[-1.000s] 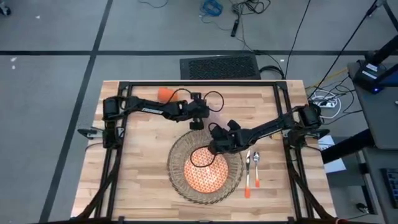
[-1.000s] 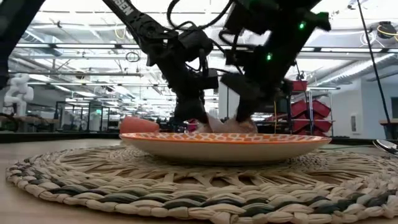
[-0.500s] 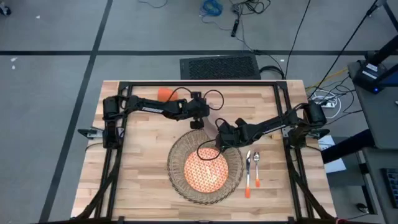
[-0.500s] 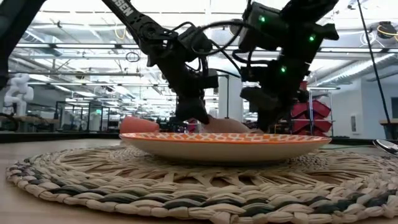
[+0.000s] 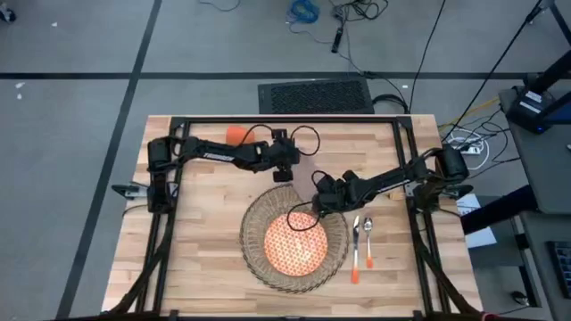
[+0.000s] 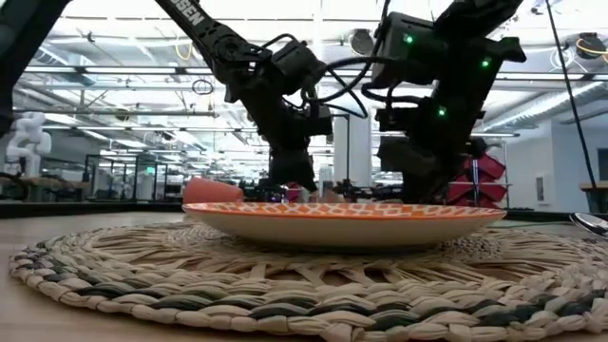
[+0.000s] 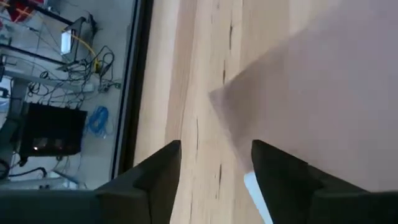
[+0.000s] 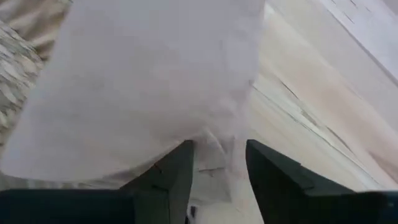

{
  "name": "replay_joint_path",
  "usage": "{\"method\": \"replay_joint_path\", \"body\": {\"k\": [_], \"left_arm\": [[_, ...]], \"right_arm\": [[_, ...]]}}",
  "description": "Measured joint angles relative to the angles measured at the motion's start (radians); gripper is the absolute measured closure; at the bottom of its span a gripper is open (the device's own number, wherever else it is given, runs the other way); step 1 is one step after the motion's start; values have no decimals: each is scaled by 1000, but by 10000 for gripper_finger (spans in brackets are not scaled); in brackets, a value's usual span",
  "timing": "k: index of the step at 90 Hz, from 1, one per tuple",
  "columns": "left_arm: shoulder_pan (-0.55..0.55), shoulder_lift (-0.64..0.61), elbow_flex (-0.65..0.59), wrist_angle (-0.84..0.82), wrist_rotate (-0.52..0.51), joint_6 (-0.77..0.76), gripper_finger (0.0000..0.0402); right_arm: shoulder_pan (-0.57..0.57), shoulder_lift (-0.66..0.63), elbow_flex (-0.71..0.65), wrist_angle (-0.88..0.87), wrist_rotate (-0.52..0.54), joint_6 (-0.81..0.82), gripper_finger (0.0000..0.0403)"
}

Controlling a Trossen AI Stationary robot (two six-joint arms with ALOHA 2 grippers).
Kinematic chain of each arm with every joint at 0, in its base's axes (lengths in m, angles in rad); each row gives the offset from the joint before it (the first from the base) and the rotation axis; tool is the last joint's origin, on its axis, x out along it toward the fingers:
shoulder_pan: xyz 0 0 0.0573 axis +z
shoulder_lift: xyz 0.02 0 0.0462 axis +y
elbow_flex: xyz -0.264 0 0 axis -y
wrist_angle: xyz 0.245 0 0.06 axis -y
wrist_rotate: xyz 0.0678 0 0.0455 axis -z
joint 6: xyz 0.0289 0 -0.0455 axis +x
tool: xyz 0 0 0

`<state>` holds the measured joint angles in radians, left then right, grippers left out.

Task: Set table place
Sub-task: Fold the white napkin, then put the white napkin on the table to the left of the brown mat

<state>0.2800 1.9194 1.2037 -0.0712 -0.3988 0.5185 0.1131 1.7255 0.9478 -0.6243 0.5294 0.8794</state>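
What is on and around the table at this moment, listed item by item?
table: one, light wood with black frame, under everything.
placemat: one, round woven wicker, front centre of the table.
plate: one, orange patterned, centred on the placemat.
napkin: one, pale beige cloth, on the table behind the placemat, between the two hands.
cup: one, orange, at the far edge beside the left arm.
cutlery: two pieces, orange handles showing, side by side right of the placemat.
floor mat: one, dark, on the floor beyond the table.
left hand: open, over the napkin's corner.
right hand: open, at the napkin's edge.
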Motion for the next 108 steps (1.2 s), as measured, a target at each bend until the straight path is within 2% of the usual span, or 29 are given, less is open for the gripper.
{"method": "replay_joint_path", "body": {"k": [17,26,33,41,49,62,75,94,108], "left_arm": [[14,0,0,8,1,-23,218],[15,0,0,-5,52,-61,218],[15,-1,0,-22,137,-69,218],[16,-6,0,-80,327,-78,218],[17,-6,0,-127,420,-86,219],[33,-6,0,-146,460,-94,219],[36,-6,29,-214,485,-81,223],[42,11,110,-275,487,-51,268],[52,63,177,-356,501,-22,298]], "right_arm": [[19,-3,0,-58,60,38,267],[45,-23,0,-74,115,55,267],[63,-48,0,-75,143,62,267],[78,-83,0,-59,146,48,267],[86,-119,0,-2,117,-17,267],[85,-155,1,107,56,-116,268],[43,-156,1,157,-80,-175,285],[-5,-141,1,166,-111,-188,326],[-31,-138,1,168,-139,-193,340]]}}
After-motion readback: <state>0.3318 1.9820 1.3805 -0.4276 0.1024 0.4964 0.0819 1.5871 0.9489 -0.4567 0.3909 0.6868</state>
